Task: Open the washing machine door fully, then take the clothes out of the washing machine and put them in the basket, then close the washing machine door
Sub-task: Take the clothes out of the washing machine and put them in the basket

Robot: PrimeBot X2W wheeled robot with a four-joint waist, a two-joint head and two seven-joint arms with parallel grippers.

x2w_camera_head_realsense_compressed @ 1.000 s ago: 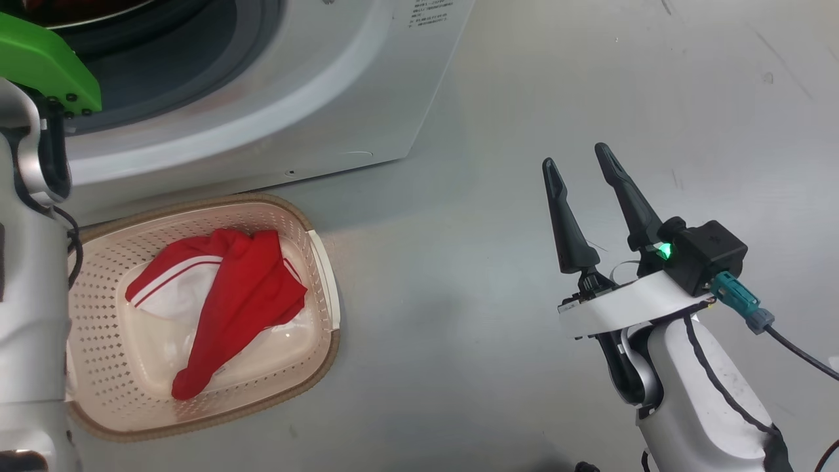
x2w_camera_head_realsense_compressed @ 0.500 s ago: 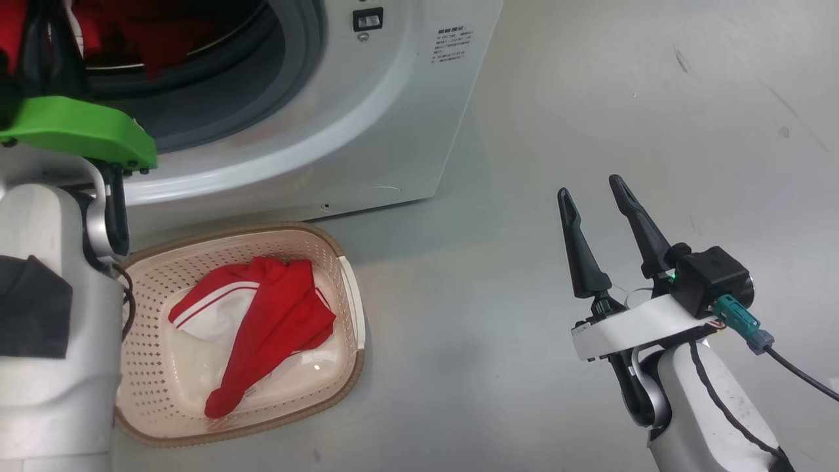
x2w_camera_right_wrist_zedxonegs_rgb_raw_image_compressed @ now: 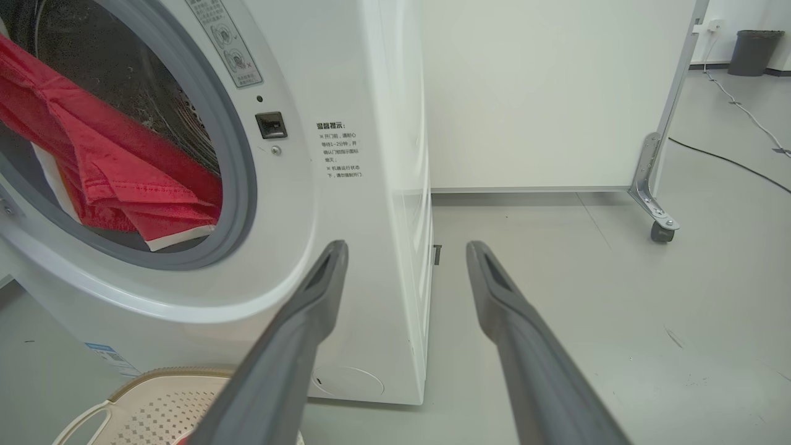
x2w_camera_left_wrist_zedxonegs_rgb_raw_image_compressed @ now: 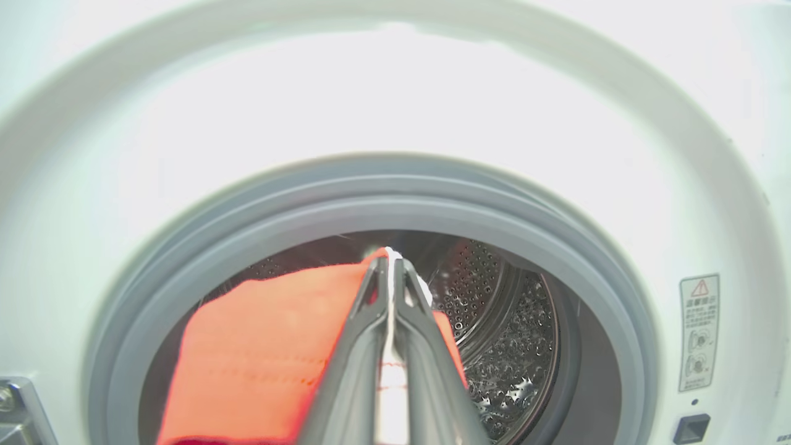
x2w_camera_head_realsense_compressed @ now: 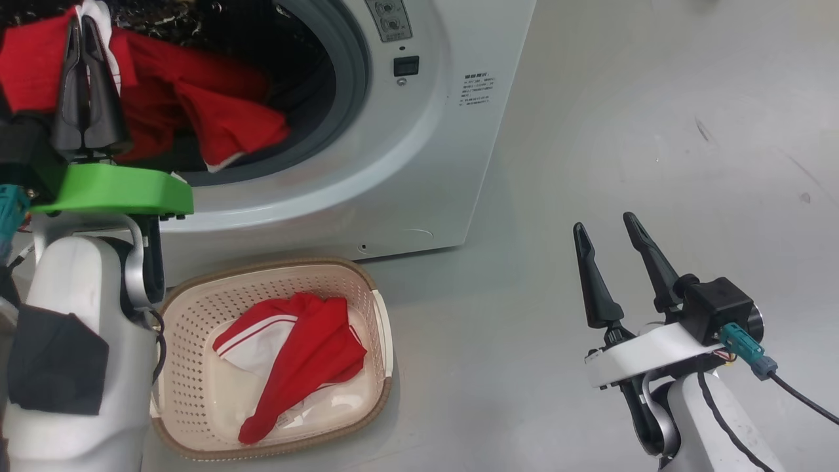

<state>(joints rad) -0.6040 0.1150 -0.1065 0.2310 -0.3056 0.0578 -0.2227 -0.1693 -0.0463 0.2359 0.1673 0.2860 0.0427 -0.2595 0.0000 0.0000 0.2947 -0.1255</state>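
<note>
Up at the washer (x2w_camera_head_realsense_compressed: 446, 164) mouth, the left gripper (x2w_camera_head_realsense_compressed: 83, 26) is pinched fully shut on a red garment (x2w_camera_head_realsense_compressed: 216, 118). In the left wrist view its fingers (x2w_camera_left_wrist_zedxonegs_rgb_raw_image_compressed: 350, 358) press together with white trim caught between them and red cloth spreading to the left. The garment drapes across the opening, and a white-edged corner reaches the grey seal (x2w_camera_head_realsense_compressed: 355, 78) at the lower lip. Behind it the perforated steel drum (x2w_camera_left_wrist_zedxonegs_rgb_raw_image_compressed: 513, 321) shows.

On the floor (x2w_camera_head_realsense_compressed: 590, 131) just in front of the washer sits the basket (x2w_camera_head_realsense_compressed: 190, 393). A second garment (x2w_camera_head_realsense_compressed: 308, 354), red with white stripes, lies crumpled inside it.

The right gripper (x2w_camera_head_realsense_compressed: 604, 223) hangs well to the right of both, above bare floor, with its jaws spread wide and holding nothing. In the right wrist view its fingers point toward the washer's front corner, with the basket's rim low at the left.
</note>
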